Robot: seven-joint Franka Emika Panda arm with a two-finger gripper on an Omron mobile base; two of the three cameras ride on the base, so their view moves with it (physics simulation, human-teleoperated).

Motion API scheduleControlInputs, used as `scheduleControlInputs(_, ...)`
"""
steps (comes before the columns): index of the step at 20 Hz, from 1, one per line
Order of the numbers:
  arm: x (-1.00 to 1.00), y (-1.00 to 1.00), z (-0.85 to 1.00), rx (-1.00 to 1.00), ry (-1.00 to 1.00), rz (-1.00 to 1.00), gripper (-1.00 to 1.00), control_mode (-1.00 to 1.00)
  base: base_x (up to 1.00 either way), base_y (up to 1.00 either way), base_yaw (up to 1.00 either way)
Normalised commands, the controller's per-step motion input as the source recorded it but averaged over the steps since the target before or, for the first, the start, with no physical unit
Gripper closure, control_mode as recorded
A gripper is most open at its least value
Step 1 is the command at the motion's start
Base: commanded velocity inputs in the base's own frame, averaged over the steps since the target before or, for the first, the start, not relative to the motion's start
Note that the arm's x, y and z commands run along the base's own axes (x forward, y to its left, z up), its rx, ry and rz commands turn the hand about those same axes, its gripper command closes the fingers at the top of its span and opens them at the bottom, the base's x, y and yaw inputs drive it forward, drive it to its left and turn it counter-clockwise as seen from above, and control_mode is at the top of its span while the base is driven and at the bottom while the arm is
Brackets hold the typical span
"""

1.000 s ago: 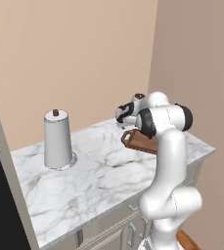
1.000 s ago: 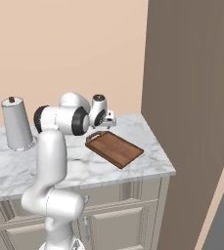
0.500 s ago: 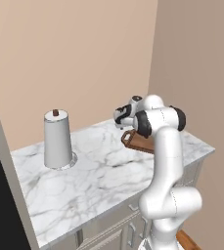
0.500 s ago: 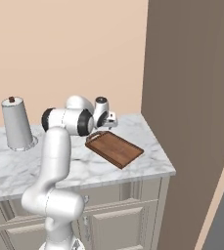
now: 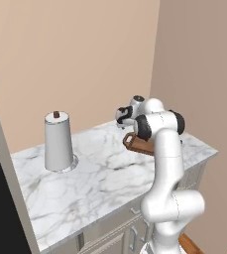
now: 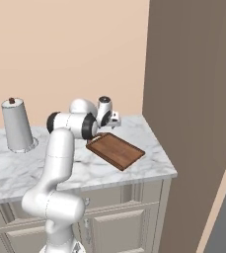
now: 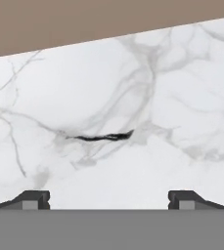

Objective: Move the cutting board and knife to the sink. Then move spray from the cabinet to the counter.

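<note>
In the hand view a black vein marks the bare marble surface point(image 7: 182, 88) at frame centre, long axis left-right, directly ahead of the wide-open, empty tool point(image 7: 108, 199).

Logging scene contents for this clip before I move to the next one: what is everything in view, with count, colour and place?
cutting board: one, dark reddish-brown, flat on the counter near its right end, handle end toward the arm.
paper-towel roll: one, white with a dark cap, upright on a round base at the counter's left rear.
counter: one, white marble with grey veins, along the beige wall.
base cabinets: cream, panelled, under the counter.
tall panel: one, taupe brown, right of the counter.
arm: one, white with dark joints, rising in front of the counter.
gripper: one, jaws wide apart and holding nothing, over bare marble by the board's handle end.
</note>
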Motion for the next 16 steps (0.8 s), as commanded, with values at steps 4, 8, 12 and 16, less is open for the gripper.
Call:
scheduleControlInputs(4, 0.00, 0.00, -0.40, 0.00, 0.07, 0.00, -1.00, -1.00, 0.00, 0.00, 0.00)
scheduleControlInputs(8, -0.01, 0.00, -0.50, 0.00, 0.15, 0.00, -1.00, -1.00, 0.00, 0.00, 0.00)
scheduleControlInputs(12, -0.22, 0.00, -0.58, 0.00, 0.21, 0.00, -1.00, -1.00, 0.00, 0.00, 0.00)
scheduleControlInputs(16, -0.32, 0.00, -0.60, 0.00, 0.19, 0.00, -1.00, -1.00, 0.00, 0.00, 0.00)
